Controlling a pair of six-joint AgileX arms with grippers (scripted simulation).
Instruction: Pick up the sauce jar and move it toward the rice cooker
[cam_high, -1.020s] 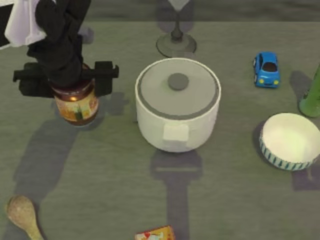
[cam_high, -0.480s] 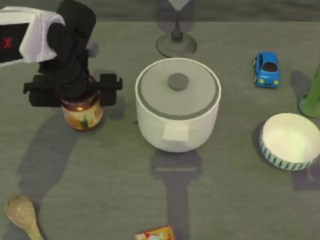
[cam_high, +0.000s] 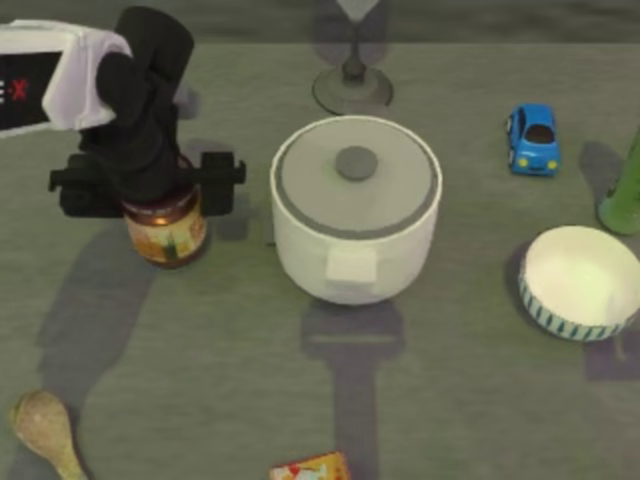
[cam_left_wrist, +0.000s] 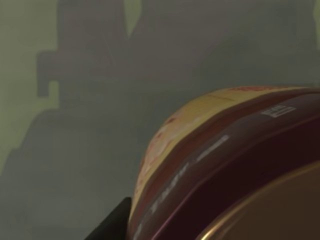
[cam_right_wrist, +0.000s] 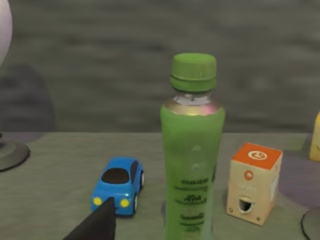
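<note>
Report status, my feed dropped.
Left end effector shut on sauce jar, left of rice cooker. Right arm out of top view. Path clear.

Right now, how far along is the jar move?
Done: the left gripper is clamped on the jar, to the left of the cooker. In hand: carrying it across. Left: a gap of bare table remains between jar and cooker; then release. The right arm is out of the top view.
</note>
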